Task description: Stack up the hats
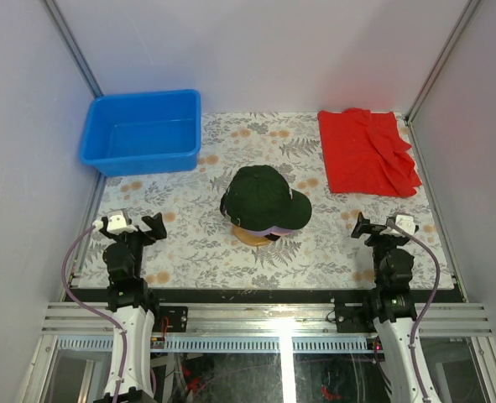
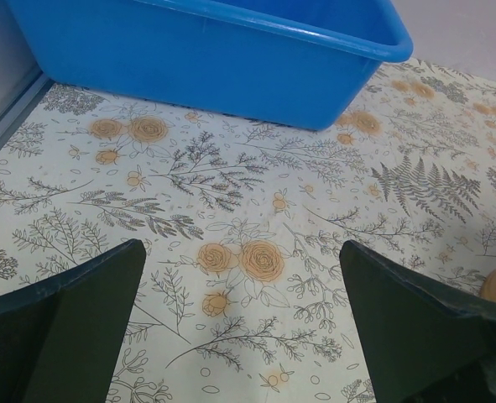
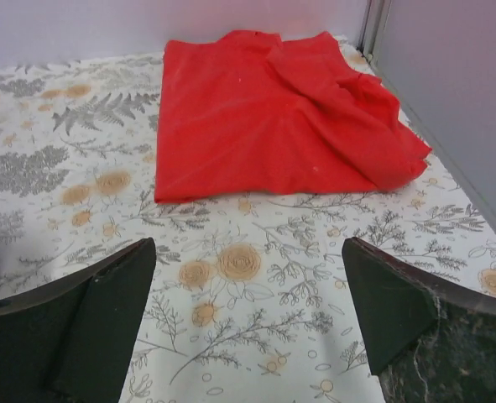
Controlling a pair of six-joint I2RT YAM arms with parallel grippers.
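Note:
A stack of hats stands in the middle of the table on a round wooden stand point(image 1: 249, 238). The dark green-black cap point(image 1: 263, 196) is on top, its brim pointing right. A lavender edge point(image 1: 274, 230) and a pink sliver point(image 1: 291, 195) show beneath it; the black cap is hidden. My left gripper point(image 1: 150, 222) is open and empty at the near left, over bare tablecloth point(image 2: 243, 243). My right gripper point(image 1: 363, 225) is open and empty at the near right point(image 3: 248, 243). Both are well apart from the stack.
A blue plastic bin point(image 1: 143, 130) stands at the back left, also in the left wrist view point(image 2: 214, 50). A red cloth point(image 1: 367, 151) lies at the back right, ahead of the right gripper point(image 3: 273, 109). Grey walls enclose the table.

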